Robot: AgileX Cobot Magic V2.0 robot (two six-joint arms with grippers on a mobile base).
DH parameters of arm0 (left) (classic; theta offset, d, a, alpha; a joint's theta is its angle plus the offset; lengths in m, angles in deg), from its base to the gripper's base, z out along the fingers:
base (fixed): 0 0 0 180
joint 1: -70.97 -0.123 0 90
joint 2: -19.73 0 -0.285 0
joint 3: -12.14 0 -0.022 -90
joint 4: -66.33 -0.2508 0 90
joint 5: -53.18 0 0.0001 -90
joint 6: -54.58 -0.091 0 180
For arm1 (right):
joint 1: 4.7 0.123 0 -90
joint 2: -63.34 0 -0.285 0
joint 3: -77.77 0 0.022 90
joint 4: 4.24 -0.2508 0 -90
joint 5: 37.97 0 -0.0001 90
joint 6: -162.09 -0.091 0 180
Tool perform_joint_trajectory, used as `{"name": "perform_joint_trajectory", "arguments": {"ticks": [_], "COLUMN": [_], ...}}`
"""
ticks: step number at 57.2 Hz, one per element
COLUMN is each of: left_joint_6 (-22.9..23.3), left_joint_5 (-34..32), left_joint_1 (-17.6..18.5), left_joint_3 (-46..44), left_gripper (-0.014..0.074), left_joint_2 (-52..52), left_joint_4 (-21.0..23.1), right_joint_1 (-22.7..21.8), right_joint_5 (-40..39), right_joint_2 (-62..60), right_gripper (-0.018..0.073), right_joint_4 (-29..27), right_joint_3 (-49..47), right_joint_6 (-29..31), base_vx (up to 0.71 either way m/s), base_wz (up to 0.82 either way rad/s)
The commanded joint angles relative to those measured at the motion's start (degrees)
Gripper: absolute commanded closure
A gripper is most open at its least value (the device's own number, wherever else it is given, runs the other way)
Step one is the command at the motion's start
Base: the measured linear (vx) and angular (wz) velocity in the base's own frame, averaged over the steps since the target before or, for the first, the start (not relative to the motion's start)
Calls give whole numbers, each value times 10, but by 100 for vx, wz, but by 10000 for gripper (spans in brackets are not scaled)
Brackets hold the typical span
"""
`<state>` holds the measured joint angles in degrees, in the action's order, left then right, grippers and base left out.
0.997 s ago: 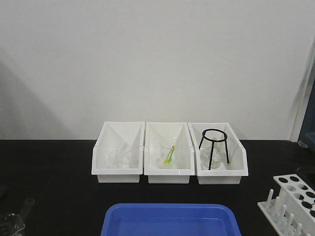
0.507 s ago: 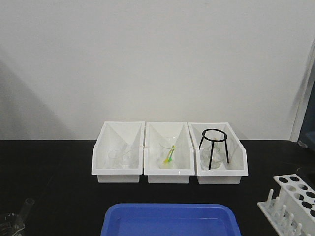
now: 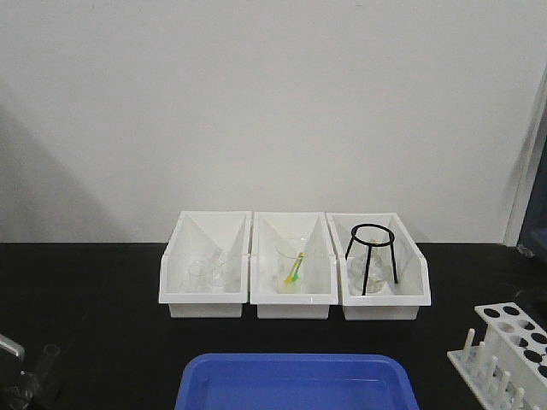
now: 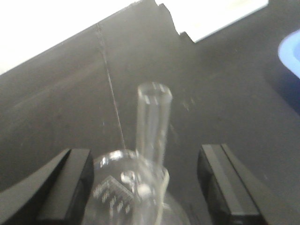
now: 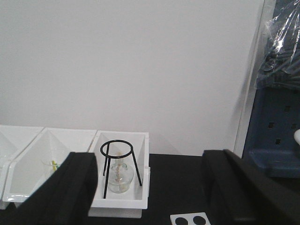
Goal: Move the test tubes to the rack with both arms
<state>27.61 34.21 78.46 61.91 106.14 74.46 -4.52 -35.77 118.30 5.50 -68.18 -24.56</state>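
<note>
Left wrist view first: the left gripper (image 4: 144, 153) shows as two fingers (image 4: 56, 187), one in the lower left corner of the frame and one at lower right. Both are matte, dark grey to black, blocky slabs with flat inner faces and straight, hard edges. The one at lower right carries a slightly paler bevel along its top.

Over to the right wrist view: the right gripper (image 5: 150, 157) is again two broad black shapes filling the lower corners. They are softly out of focus, with rounded tops and a plain surface, finer detail lost in the blur.

In the front view, at the lower left edge, there is a thin silver-grey bar (image 3: 8, 345). It is part of the left gripper.
</note>
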Motion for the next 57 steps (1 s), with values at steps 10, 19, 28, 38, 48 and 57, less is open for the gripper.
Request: {"name": "perform_joint_trajectory", "arguments": {"ticks": [10, 19, 28, 38, 48, 57], "left_joint_6": [7, 8, 28, 37, 37, 37], "left_joint_5": [-94, -140, -170, -176, -177, -179], "left_joint_1": [4, 4, 4, 4, 4, 4], "left_joint_3": [-36, -36, -36, -34, -34, -34], "left_gripper": [45, 54, 118, 286, 543, 619], "left_joint_2": [45, 70, 79, 79, 79, 79], "left_joint_4": [-16, -30, -30, -30, -30, -30], "right_joint_1": [-3, -3, -3, -3, -3, -3], "right_joint_5": [-54, -54, -53, -53, -52, -47], "right_joint_2": [-2, -2, -2, -2, -2, -2], "right_gripper": [50, 50, 50, 50, 50, 50], "right_joint_4": [7, 7, 7, 7, 7, 7], "right_joint_3": [-18, -18, -18, -18, -18, -18], "right_joint_6": [5, 5, 5, 5, 5, 5], "base_vx": [0, 0, 0, 0, 0, 0], "base_wz": [0, 0, 0, 0, 0, 0]}}
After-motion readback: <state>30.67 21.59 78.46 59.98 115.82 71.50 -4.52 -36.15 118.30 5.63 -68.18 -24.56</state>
